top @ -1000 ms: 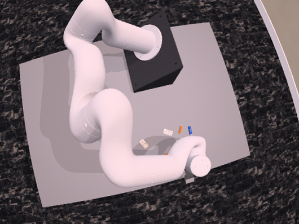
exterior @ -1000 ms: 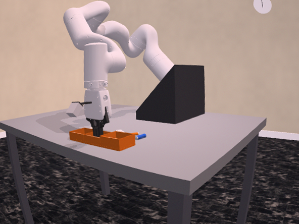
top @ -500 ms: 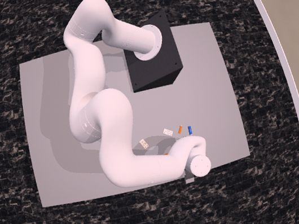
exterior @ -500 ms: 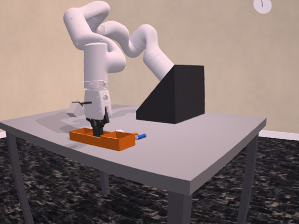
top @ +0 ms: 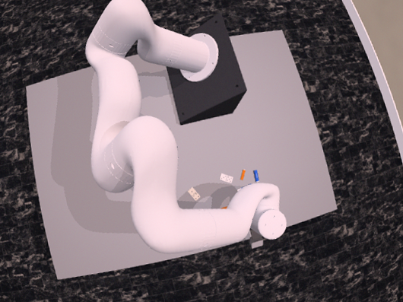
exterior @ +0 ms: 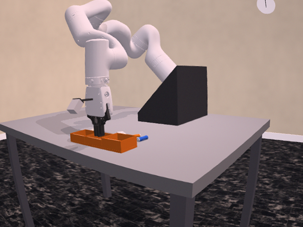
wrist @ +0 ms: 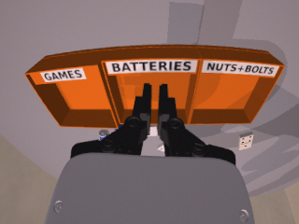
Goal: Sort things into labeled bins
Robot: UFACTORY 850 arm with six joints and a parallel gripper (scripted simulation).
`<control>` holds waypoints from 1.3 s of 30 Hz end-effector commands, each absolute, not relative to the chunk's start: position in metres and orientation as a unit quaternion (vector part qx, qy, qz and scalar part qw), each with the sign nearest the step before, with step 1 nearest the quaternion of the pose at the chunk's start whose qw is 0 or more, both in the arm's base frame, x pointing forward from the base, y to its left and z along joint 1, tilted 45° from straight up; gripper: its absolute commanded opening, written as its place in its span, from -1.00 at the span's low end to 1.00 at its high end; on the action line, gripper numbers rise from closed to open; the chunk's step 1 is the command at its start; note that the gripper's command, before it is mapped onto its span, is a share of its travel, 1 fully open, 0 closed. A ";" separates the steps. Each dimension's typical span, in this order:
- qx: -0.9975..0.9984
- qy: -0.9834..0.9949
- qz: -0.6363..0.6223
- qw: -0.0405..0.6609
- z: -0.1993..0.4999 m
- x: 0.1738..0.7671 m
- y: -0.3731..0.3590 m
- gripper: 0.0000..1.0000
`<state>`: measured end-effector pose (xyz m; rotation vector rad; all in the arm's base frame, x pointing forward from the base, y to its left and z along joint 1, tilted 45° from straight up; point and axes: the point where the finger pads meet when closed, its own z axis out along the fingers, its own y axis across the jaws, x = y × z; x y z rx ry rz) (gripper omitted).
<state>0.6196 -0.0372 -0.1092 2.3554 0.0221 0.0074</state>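
Note:
My gripper [exterior: 99, 134] [wrist: 155, 95] is slightly open and empty, pointing down at the middle bin, BATTERIES [wrist: 179, 93]. The GAMES bin [wrist: 86, 100] and the NUTS+BOLTS bin [wrist: 224, 95] adjoin it; nothing shows in them. My fingers hide part of the middle bin. A blue battery [top: 256, 175] [exterior: 143, 138] [wrist: 104, 134] lies on the table beside the bins. An orange cylinder [top: 242, 174] lies near it. A white domino [top: 226, 178] [exterior: 121, 132] and a cream domino [top: 193, 193] [wrist: 246, 140] lie flat. A blue and white thing is mostly hidden by the arm.
The black robot base [top: 208, 92] [exterior: 191, 93] stands on the table [top: 276, 120] [exterior: 201, 146], behind the loose things. The bins stand near the table edge opposite the base. In the top view the arm covers nearly all of the bins.

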 end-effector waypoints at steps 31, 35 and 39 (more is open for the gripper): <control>0.924 0.009 0.004 0.383 -0.125 0.613 0.032 -0.85; 0.924 0.009 0.004 0.383 -0.139 0.611 0.046 -0.85; 0.924 0.009 0.004 0.383 -0.144 0.610 0.047 -0.85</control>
